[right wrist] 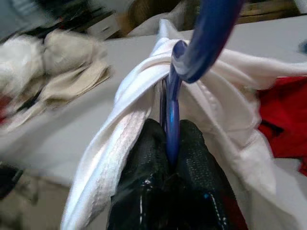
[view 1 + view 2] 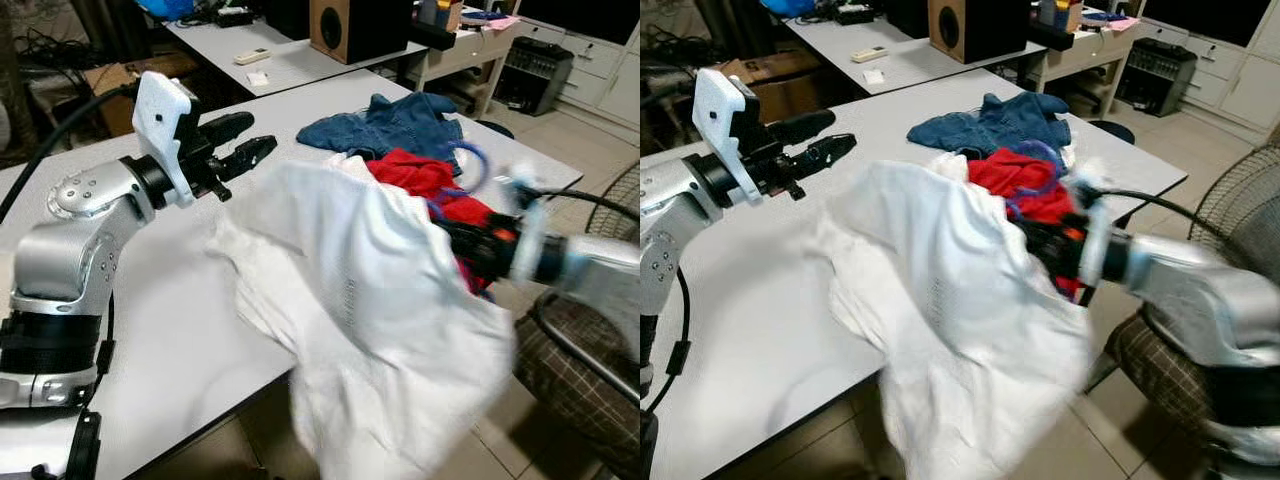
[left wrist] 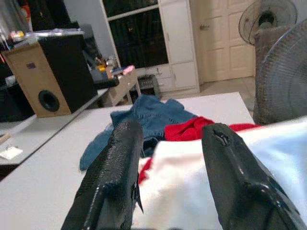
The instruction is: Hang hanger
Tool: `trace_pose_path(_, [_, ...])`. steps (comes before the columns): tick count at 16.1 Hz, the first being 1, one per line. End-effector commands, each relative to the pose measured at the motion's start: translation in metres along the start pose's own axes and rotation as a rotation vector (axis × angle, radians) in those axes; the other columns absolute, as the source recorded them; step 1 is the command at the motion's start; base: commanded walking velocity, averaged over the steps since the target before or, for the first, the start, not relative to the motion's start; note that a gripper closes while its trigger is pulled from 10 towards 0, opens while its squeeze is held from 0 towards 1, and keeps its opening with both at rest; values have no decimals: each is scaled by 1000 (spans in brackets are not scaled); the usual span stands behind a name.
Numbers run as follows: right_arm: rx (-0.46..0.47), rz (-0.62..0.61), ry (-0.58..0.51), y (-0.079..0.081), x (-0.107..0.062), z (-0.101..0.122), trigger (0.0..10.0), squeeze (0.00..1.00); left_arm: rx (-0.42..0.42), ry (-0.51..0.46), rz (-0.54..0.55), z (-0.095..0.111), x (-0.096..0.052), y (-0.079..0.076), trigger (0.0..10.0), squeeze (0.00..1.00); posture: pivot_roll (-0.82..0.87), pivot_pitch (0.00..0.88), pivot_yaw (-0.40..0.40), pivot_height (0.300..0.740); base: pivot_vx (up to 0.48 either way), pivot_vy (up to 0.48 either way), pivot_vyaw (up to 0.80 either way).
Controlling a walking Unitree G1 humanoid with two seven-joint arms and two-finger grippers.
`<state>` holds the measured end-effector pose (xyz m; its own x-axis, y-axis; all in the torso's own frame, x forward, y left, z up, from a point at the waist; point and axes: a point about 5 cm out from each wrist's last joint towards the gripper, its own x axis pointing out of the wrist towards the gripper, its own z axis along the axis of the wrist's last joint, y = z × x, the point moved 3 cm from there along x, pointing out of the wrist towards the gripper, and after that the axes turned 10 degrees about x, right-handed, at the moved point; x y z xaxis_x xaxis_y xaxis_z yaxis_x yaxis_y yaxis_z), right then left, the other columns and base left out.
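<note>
The right gripper (image 1: 171,143) is closed on the blue hanger (image 1: 192,52). Both fingers (image 1: 144,163) press against the hanger's thin neck, which rises straight out from between the fingertips and curves into the hook beyond them. A white shirt (image 2: 370,330) is on the hanger: its ribbed collar wraps the neck just ahead of the fingertips, on both sides of them. In the head views the shirt hangs from the right gripper (image 2: 1065,245) and drapes down past the edge of the table (image 2: 150,330) (this part of the picture is blurred).

The left gripper (image 2: 245,150) is held above the table, its fingers parted with a clear gap and nothing between them. In the left wrist view the two fingers (image 3: 120,167) frame the cloth pile: the white shirt lies just beyond the fingertips, a red garment (image 3: 192,130) past it, and a blue denim garment (image 3: 144,117) farther out still. In the head views the red garment (image 2: 425,180) sits just beside the right fingers, on the table side.

A speaker (image 2: 345,28) stands on a second table well beyond the left fingertips. A fan (image 2: 1240,200) stands on the floor next to the right arm.
</note>
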<state>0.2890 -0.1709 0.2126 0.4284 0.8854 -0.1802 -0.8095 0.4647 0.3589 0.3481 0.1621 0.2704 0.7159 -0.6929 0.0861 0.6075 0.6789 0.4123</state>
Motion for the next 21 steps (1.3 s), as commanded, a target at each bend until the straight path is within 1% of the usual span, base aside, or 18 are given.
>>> trace_pose_path(1, [-108, 123, -17, 21, -13, 18, 10000, 0, 19, -53, -6, 11, -1, 6, 10000, 0, -31, 0, 63, 740, 0, 0, 0])
trace_pose_path(2, [-124, 166, 10, 27, -20, 19, 10000, 0, 18, -80, -24, 15, -2, 6, 10000, 0, -31, 0, 62, 740, 0, 0, 0])
trace_pose_path(3, [-156, 190, 93, 33, -35, 17, 10000, 0, -15, -139, -75, 27, -8, 5, 10000, 0, -32, 0, 59, 740, 0, 0, 0])
trace_pose_path(4, [-174, 181, 127, 33, -42, 17, 10000, 0, -43, -145, -121, 28, -12, 1, 10000, 0, -34, 0, 57, 740, 0, 0, 0])
trace_pose_path(5, [-201, 154, 154, 30, -52, 19, 10000, 0, -66, -113, -213, 22, -21, -11, 10000, 0, -35, 0, 54, 740, 0, 0, 0])
trace_pose_path(6, [-222, 119, 147, 24, -59, 22, 10000, 0, -93, -81, -264, 13, -27, -21, 10000, 0, -36, 0, 51, 740, 0, 0, 0])
trace_pose_path(8, [-289, -15, 70, 5, -66, 33, 10000, 0, -181, -87, -303, 1, -30, -38, 10000, 0, -32, 0, 40, 740, 0, 0, 0])
trace_pose_path(9, [-282, -26, 56, 3, -67, 32, 10000, 0, -204, -88, -290, -3, -26, -44, 10000, 0, -32, 0, 40, 740, 0, 0, 0])
trace_pose_path(10, [-275, -18, 49, 4, -65, 29, 10000, 0, -196, -76, -238, -8, -17, -47, 10000, 0, -32, 0, 38, 740, 0, 0, 0])
trace_pose_path(11, [-276, -11, 39, 5, -62, 24, 10000, 0, -217, -69, -192, -12, -9, -51, 10000, 0, -32, 0, 38, 740, 0, 0, 0])
trace_pose_path(13, [-285, -36, 5, 2, -60, 25, 10000, 0, -224, -68, -156, -15, -5, -52, 10000, 0, -35, 0, 43, 740, 0, 0, 0])
trace_pose_path(14, [-340, -117, -51, -3, -49, 26, 10000, 0, -236, -29, -74, -23, -5, -47, 10000, 259, -38, 0, 49, 740, 0, 0, 0])
trace_pose_path(15, [-340, -171, -65, -6, -43, 22, 10000, 0, -217, 21, -5, -31, -8, -41, 10000, 231, -40, 0, 53, 740, 0, 0, 0])
trace_pose_path(16, [-340, -171, -65, -6, -43, 22, 10000, 0, -217, 21, -5, -31, -8, -41, 10000, 231, -40, 0, 53, 740, 0, 0, 0])
trace_pose_path(17, [-332, -220, -114, -7, -37, 20, 10000, 0, -232, 10, 67, -32, -11, -39, 10000, 0, -35, 0, 52, 740, 0, 0, 0])
trace_pose_path(18, [-293, -230, -154, 3, -24, 15, 10000, 0, -252, 62, 134, -46, -22, -42, 10000, 0, -36, 0, 52, 740, 0, 0, 0])
trace_pose_path(20, [-275, -223, -145, 12, -15, 8, 10000, 0, -256, 118, 171, -57, -32, -48, 10000, 0, -31, 0, 51, 740, 0, 0, 0])
trace_pose_path(21, [-282, -193, -124, 19, -10, 3, 10000, 0, -284, 126, 167, -57, -35, -54, 10000, 0, -31, 0, 51, 740, 0, 0, 0])
